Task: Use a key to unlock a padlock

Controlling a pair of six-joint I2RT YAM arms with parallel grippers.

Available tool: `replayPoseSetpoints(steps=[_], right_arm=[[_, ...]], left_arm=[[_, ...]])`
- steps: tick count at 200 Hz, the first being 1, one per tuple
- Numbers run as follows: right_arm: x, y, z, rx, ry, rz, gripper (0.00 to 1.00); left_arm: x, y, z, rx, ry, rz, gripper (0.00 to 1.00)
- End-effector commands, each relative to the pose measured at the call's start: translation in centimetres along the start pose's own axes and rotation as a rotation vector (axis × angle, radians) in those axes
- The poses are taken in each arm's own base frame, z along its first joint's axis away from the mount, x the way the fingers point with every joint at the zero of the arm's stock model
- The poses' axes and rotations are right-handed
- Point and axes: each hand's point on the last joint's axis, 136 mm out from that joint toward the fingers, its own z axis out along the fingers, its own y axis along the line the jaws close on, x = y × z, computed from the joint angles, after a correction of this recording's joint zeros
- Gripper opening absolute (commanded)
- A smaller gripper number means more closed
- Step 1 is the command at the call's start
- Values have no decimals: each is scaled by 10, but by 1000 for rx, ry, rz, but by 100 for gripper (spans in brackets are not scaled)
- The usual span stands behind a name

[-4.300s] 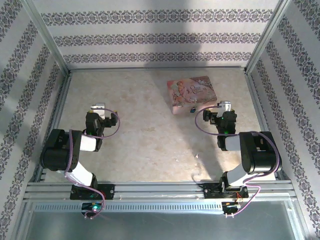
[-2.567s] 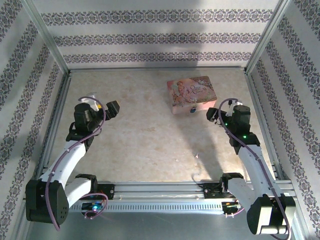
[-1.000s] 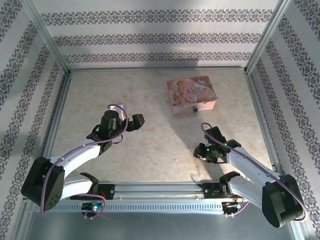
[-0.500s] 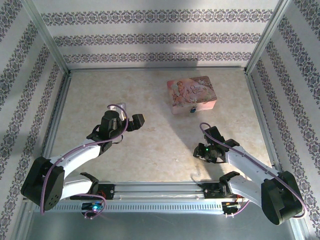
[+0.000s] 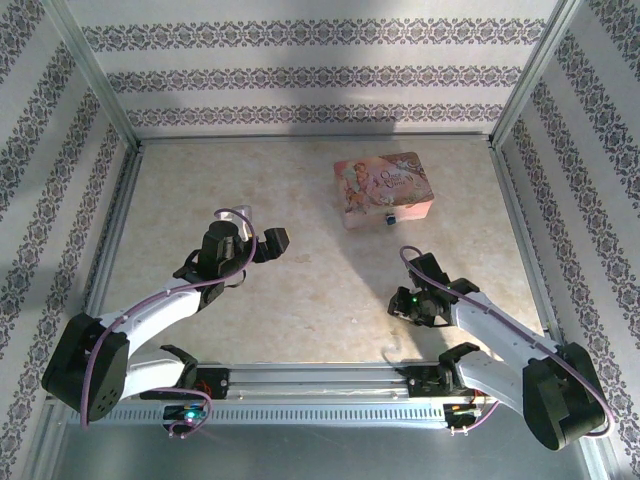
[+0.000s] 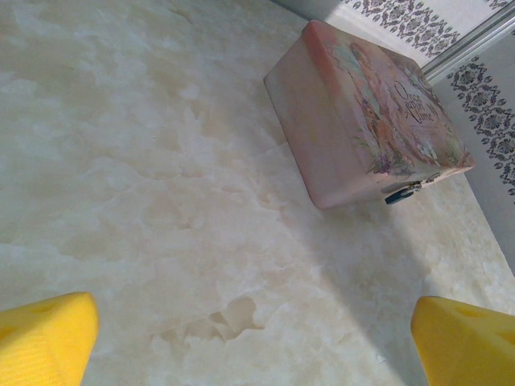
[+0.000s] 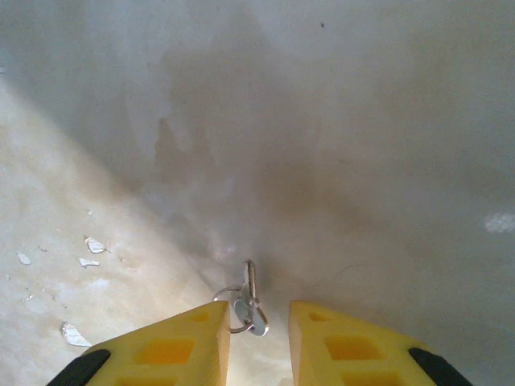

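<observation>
The pink tin (image 6: 362, 121) is seen well ahead of the left gripper (image 6: 257, 342), whose jaws are spread to their widest and hold nothing. The padlock (image 6: 400, 194) hangs at the tin's front, far beyond those jaws. The right gripper (image 7: 257, 342) is held low with its jaws narrowly apart and nothing visibly clamped. The key (image 7: 248, 299) lies between its fingertips. Since the key is thin and flat on the table (image 7: 362, 161), it may be pushed aside or squeezed out if the jaws are closed off-centre. The key's ring (image 7: 228, 310) is made out from the right wrist, whereas the top view gives how far the padlock lies from those jaws.
</observation>
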Motion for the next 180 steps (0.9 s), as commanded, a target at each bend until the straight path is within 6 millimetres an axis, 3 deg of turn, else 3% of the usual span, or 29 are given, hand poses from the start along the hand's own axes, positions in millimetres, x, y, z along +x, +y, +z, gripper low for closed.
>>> replayPoseSetpoints(steps=[1,113,180], right_arm=[[3,-3,3,16,10,6,26],[5,6,11,-4,34,-4,17],[-4,19,1,-33,-3,-42,2]], left_arm=[[-13,-14,-5,32,-44,33,99],[-14,-12,-7,21,-53,43,99],[-23,-15,-14,14,-81,74,99]])
